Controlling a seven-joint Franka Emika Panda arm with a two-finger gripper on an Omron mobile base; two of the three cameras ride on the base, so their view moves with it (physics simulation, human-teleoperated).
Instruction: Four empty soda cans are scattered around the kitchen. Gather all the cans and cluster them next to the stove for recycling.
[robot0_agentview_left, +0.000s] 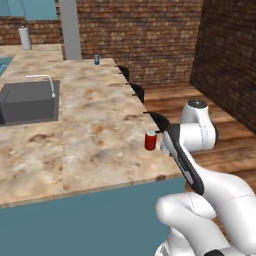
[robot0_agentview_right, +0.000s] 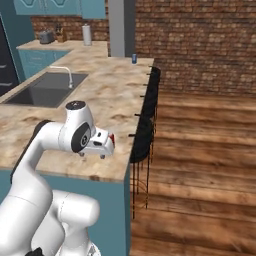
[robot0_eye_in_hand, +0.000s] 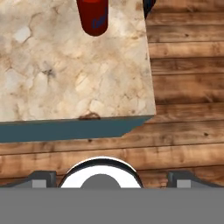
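A red soda can (robot0_agentview_left: 150, 140) stands upright on the marble island counter (robot0_agentview_left: 90, 130), close to its right edge near the front corner. In the hand view this red can (robot0_eye_in_hand: 92, 17) sits at the top, ahead of my gripper (robot0_eye_in_hand: 111, 177), whose fingertips (robot0_eye_in_hand: 43, 177) stand far apart with nothing between them. My gripper (robot0_agentview_right: 93, 155) hovers open above the counter's front right corner, apart from the can, of which a red sliver (robot0_agentview_right: 112, 138) shows past the hand. A blue soda can (robot0_agentview_left: 96, 60) stands at the counter's far end, also blue can (robot0_agentview_right: 134, 59). The stove is out of view.
A dark sink (robot0_agentview_left: 30, 102) with a faucet (robot0_agentview_left: 47, 82) is set in the counter's left half. Black bar stools (robot0_agentview_right: 145, 135) line the counter's right side over wooden floor. A grey column (robot0_agentview_left: 70, 30), a paper-towel roll (robot0_agentview_right: 87, 34) and a toaster (robot0_agentview_right: 47, 36) stand at the back.
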